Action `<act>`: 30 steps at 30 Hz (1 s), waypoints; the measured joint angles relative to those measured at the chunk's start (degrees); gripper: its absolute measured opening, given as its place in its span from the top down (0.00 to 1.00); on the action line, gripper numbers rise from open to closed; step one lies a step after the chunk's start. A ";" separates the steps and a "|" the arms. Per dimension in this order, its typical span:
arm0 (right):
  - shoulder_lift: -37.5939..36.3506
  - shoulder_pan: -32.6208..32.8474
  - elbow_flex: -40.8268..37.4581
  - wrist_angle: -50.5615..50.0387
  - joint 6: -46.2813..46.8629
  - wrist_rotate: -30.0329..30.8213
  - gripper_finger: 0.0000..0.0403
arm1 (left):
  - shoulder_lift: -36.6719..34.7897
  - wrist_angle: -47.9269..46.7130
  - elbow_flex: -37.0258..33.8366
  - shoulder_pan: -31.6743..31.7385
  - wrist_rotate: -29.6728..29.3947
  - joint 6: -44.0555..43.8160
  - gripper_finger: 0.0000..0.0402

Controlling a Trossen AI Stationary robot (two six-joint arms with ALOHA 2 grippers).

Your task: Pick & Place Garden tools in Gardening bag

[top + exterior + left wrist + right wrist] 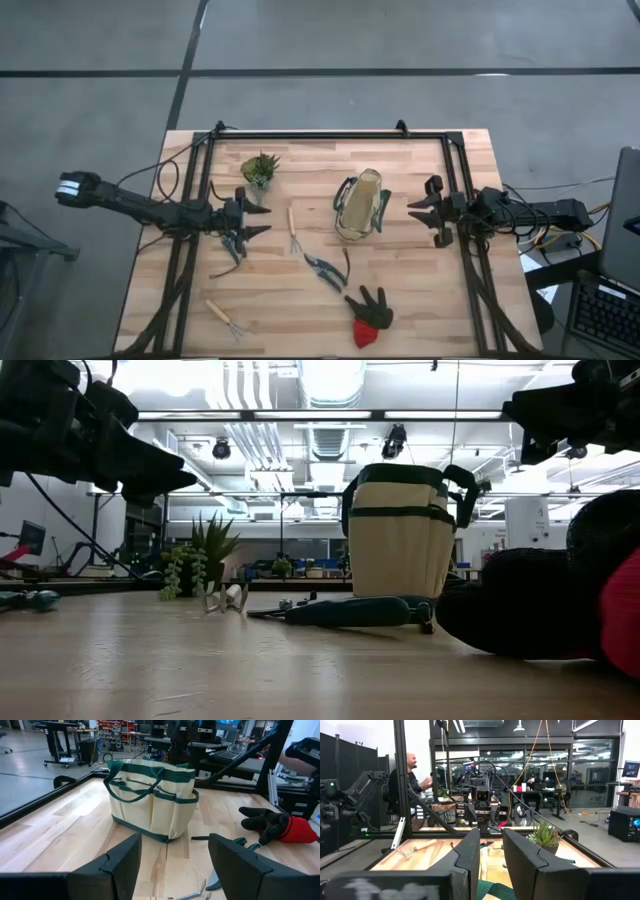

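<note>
Here, the left gripper (258, 220) hovers partly open beside a fork (293, 231); the right gripper (419, 211), jaws narrow and empty, faces the gardening bag (361, 204).

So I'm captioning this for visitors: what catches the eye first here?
The tan gardening bag stands upright mid-table, between the two arms. In front of it lie the red-and-black glove and pruning shears, with a spiky green plant near the table's far edge.
</note>
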 joint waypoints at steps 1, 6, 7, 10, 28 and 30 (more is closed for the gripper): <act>-0.02 0.02 0.00 0.00 -0.01 0.00 0.82 | 0.01 0.00 0.00 0.01 0.01 0.02 0.42; -0.02 0.01 0.00 0.00 0.02 -0.01 0.83 | -0.01 0.00 0.00 -0.01 0.00 0.02 0.42; 0.00 0.00 0.00 0.00 0.07 0.01 0.83 | 0.00 0.00 -0.01 0.00 0.00 0.00 0.42; -0.02 0.00 0.00 -0.02 0.00 0.01 0.82 | 0.01 0.00 0.00 0.00 0.02 0.01 0.42; 0.00 0.09 0.00 -0.17 -26.55 0.88 0.80 | 0.00 0.00 0.00 0.02 0.00 -0.01 0.42; 0.05 0.30 0.00 0.41 -11.95 -4.10 0.81 | -0.01 -0.01 0.00 0.01 0.00 0.00 0.42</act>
